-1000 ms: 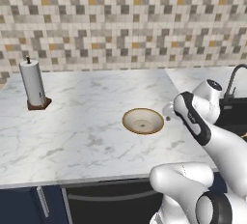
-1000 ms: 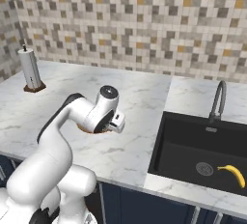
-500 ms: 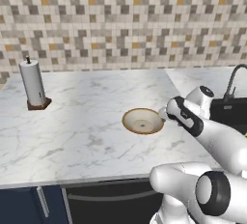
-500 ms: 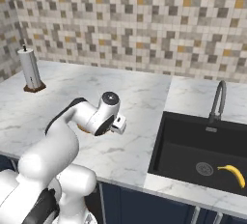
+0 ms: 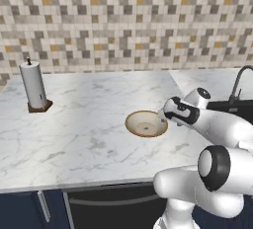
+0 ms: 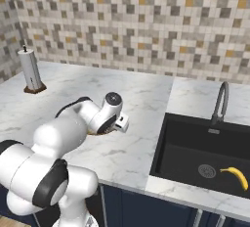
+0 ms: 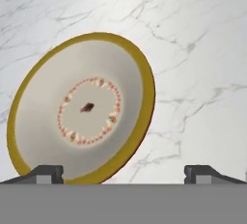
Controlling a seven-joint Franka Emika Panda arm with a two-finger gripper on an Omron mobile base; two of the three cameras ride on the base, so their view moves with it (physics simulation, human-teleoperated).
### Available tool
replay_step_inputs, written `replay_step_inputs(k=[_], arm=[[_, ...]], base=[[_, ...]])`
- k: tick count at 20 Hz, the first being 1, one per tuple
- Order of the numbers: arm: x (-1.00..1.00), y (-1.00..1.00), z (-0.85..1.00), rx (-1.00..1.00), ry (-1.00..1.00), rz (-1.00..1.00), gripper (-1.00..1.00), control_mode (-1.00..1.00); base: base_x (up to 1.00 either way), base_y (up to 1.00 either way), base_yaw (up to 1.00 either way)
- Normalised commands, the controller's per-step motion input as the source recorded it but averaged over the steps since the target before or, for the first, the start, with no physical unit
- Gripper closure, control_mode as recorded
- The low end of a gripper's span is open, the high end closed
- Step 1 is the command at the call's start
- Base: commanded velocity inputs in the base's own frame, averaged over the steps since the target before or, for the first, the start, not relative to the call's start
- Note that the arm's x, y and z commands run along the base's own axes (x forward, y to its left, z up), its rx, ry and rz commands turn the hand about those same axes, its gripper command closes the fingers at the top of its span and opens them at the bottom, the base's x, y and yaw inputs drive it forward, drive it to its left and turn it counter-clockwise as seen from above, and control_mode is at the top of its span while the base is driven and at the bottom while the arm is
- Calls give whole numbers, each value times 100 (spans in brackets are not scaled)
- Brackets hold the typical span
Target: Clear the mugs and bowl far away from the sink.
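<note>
One bowl [image 5: 146, 124] on counter [image 5: 89, 124], one banana [image 6: 236, 176] in sink [image 6: 195, 157], one paper-towel holder [image 5: 34, 87]; gripper [image 7: 123, 172] spread wide, empty.

White marble counter [image 5: 89, 139]: bowl [image 5: 146, 124] near middle, paper-towel holder [image 5: 34, 87] far left.

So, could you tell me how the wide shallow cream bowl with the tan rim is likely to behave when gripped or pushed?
The wide shallow cream bowl with the tan rim looks rigid, probably ceramic, so fragile if dropped. Sitting low on the smooth marble counter, it would likely slide rather than tip. Its thin rim suits the open gripper, though a one-sided pinch may tilt it.
</note>
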Motion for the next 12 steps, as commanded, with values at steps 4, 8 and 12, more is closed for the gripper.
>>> replay_step_inputs(k=[4,8,12], arm=[[24,0,-11,1,0,0,-100,-100],[27,-1,-11,1,0,0,-100,-100],[27,0,-17,0,0,0,-100,-100]], base=[[0,0,0],[0,0,0],[0,0,0]])
